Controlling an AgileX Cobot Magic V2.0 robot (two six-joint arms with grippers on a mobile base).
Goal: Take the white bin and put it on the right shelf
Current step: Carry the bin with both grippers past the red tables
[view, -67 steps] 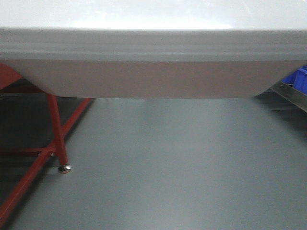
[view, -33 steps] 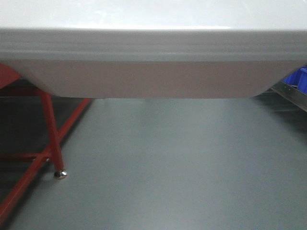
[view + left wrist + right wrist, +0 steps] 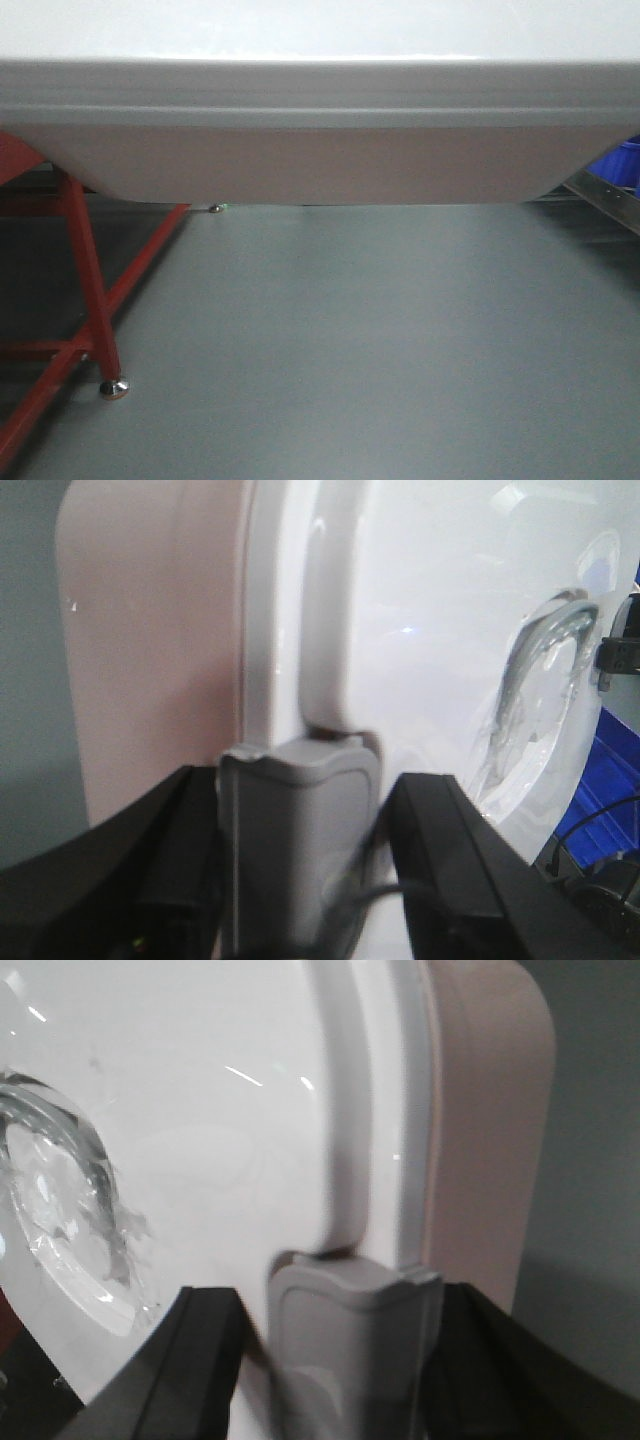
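The white bin (image 3: 320, 165) fills the top of the front view, held off the grey floor, lid up and pinkish side toward the camera. In the left wrist view my left gripper (image 3: 300, 790) is shut on the grey latch (image 3: 295, 850) at one end of the white bin (image 3: 420, 630). My right gripper (image 3: 340, 1305) is shut on the matching latch (image 3: 350, 1350) at the other end of the white bin (image 3: 200, 1140). Of the right shelf (image 3: 605, 200), only a slanted strip of metal rail shows at the right edge.
A red-framed stand (image 3: 85, 280) stands on the floor at left, its foot (image 3: 113, 388) near the lower left. A blue crate (image 3: 620, 162) peeks out beside the bin at right. Grey floor (image 3: 380, 340) stretches ahead under the bin.
The red stand's leg and foot have slid down and left in the front view, and a second small foot now shows under the bin. The bin holds its place in the view.
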